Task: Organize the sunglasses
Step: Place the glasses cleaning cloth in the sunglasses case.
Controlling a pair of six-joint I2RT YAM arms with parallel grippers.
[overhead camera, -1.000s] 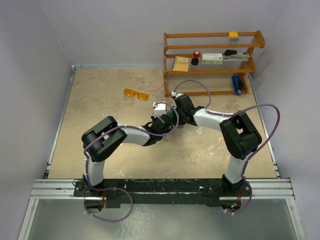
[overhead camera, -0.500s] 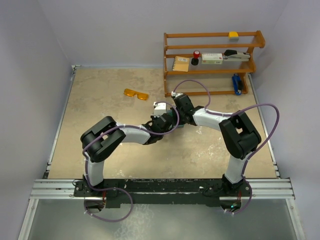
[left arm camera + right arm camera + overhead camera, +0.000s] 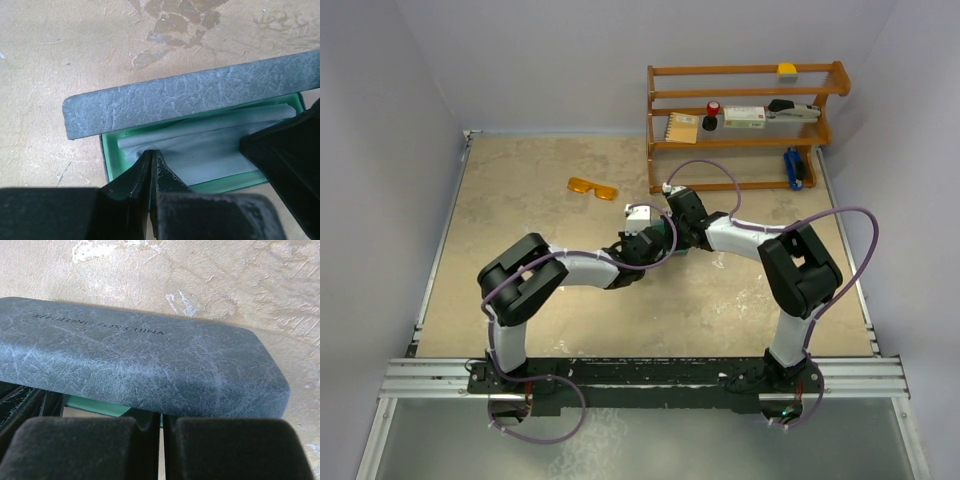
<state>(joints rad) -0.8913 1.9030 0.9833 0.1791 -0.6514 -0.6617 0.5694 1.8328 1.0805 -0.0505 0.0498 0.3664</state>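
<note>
The orange-amber sunglasses [image 3: 593, 187] lie on the table at the back, left of both grippers. The blue-grey case [image 3: 190, 97] stands open at mid-table, showing its teal interior [image 3: 112, 155]. The light blue cloth [image 3: 210, 150] lies inside it. My left gripper [image 3: 151, 152] is shut, its tips pinching the left end of the cloth, which puckers there. My right gripper [image 3: 161, 415] is shut, its tips hidden under the edge of the raised lid [image 3: 135, 360]. In the top view both grippers [image 3: 665, 238] meet over the case and hide most of it.
A wooden shelf rack [image 3: 745, 125] stands at the back right with a yellow block, a red-capped bottle, a box, a stapler and a blue tool on it. Grey walls close the table's left and right sides.
The left arm has shifted slightly; both grippers stay at the case. The sunglasses have not moved.
</note>
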